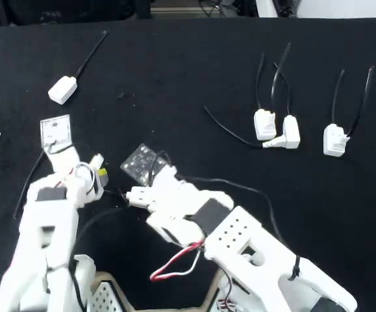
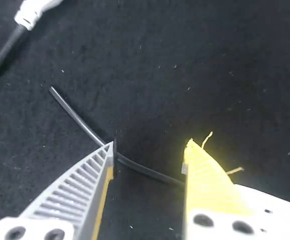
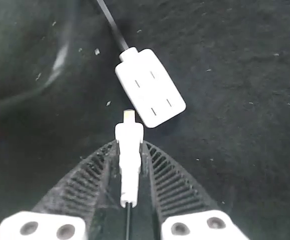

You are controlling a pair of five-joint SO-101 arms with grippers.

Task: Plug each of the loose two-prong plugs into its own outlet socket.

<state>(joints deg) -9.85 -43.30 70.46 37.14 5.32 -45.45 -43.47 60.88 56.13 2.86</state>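
We note: right gripper [image 3: 129,145] pinches plug [image 3: 128,167] near outlet socket [image 3: 150,95]; left gripper [image 2: 150,145] spread over cable [image 2: 79,117]; other plugs [image 1: 265,124] at 2 o'clock.

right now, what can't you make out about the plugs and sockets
Right wrist view: the plug in the right gripper has a tip too small to count prongs.
Left wrist view: a white connector is cut off by the frame edge; plug or socket, unclear.
High view: on the rightmost plug, prongs are too small to see.
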